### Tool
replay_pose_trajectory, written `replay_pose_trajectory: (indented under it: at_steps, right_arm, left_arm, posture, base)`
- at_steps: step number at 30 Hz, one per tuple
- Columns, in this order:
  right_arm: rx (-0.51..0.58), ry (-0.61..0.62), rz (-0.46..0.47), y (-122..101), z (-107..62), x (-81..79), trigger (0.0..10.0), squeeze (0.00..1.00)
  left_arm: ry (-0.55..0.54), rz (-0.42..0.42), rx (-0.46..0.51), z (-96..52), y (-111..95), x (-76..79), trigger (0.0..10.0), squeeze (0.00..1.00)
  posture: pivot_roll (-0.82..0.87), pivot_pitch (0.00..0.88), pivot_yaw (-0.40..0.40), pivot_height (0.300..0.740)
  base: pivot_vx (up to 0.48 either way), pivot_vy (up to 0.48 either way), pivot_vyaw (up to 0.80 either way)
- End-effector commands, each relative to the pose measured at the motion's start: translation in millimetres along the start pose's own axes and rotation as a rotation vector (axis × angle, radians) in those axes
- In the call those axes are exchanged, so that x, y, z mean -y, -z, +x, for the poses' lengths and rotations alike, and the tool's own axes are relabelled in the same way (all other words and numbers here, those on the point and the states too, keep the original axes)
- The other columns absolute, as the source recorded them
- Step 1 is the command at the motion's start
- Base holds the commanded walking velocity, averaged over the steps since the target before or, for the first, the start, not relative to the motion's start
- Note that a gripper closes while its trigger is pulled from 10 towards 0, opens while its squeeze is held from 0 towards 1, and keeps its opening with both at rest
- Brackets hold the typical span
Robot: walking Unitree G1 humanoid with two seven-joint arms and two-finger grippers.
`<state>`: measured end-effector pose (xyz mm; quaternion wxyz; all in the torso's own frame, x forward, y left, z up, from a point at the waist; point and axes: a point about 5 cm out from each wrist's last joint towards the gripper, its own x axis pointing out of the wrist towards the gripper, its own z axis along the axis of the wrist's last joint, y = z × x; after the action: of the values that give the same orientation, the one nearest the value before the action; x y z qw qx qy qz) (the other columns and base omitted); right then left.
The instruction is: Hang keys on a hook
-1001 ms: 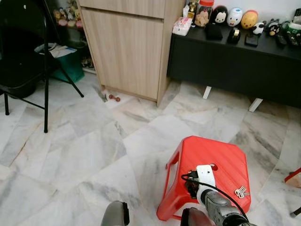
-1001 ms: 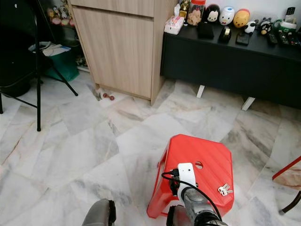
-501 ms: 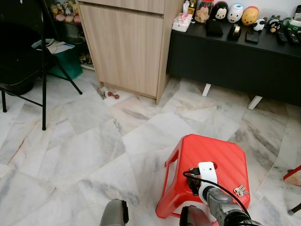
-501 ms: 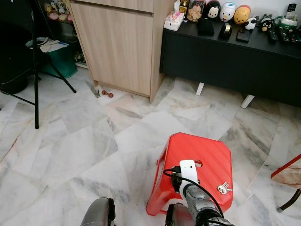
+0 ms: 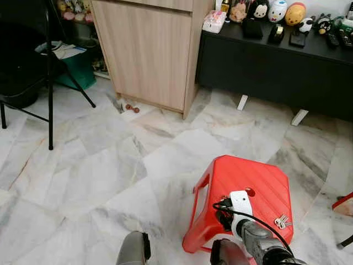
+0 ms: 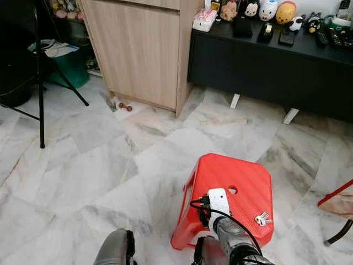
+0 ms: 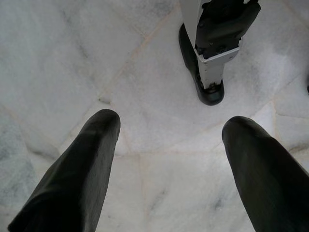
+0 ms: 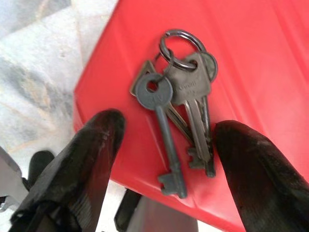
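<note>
Your right gripper point(image 8: 164, 140) hangs over the red stool point(image 5: 259, 185), jaws spread wide either side of the keys point(image 8: 181, 104), gripping nothing. The keys lie flat near the stool's edge. Your left gripper point(image 7: 169, 145) gapes empty above the marble floor point(image 5: 99, 171).

The right gripper point(image 8: 166, 140) has its jaws spread around the keys point(image 8: 179, 104), but both fingers point(image 8: 82, 169) run off the frame edge, so there's no telling if they touch the red stool point(image 8: 251, 63). From the head views the keys are just a tiny glint. The left gripper point(image 7: 169, 133) is cropped the same way, over bare floor point(image 7: 58, 53).
</note>
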<state>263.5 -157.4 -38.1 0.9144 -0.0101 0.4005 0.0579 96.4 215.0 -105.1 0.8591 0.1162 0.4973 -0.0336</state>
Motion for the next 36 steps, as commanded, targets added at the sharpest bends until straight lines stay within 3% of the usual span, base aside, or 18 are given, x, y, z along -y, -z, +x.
replay_pose_trajectory:
  at_steps: [1, 5, 6, 36]
  right_arm:
    - [-0.058, 0.028, 0.014, 16, -2.3, 6.2, 10.0, 0.00]
    - [-0.043, 0.001, 0.007, 13, -1.8, 3.9, 10.0, 0.00]
    - [-0.034, -0.009, 0.013, 11, -1.6, 3.0, 0.0, 0.00]
    - [-0.011, -0.039, 0.025, 3, 0.4, -5.7, 0.0, 0.00]
  left_arm:
    - [0.076, 0.024, 0.005, -0.5, 2, 19.7, 10.0, 0.00]
    - [0.075, 0.024, 0.018, 0.0, -1, 18.8, 10.0, 0.00]
    - [0.074, 0.024, 0.024, 0.3, -3, 18.8, 10.0, 0.00]
    - [0.070, 0.027, 0.080, 4.5, -22, 17.1, 10.0, 0.00]
  posture:
    - [0.08, 0.176, -0.092, 0.625]
    - [0.08, 0.173, -0.093, 0.625]
    - [0.08, 0.170, -0.094, 0.625]
    - [0.09, 0.096, -0.095, 0.625]
  base:
    - [0.000, 0.000, 0.00]
    - [0.000, 0.000, 0.00]
    - [0.000, 0.000, 0.00]
    - [0.000, 0.000, 0.00]
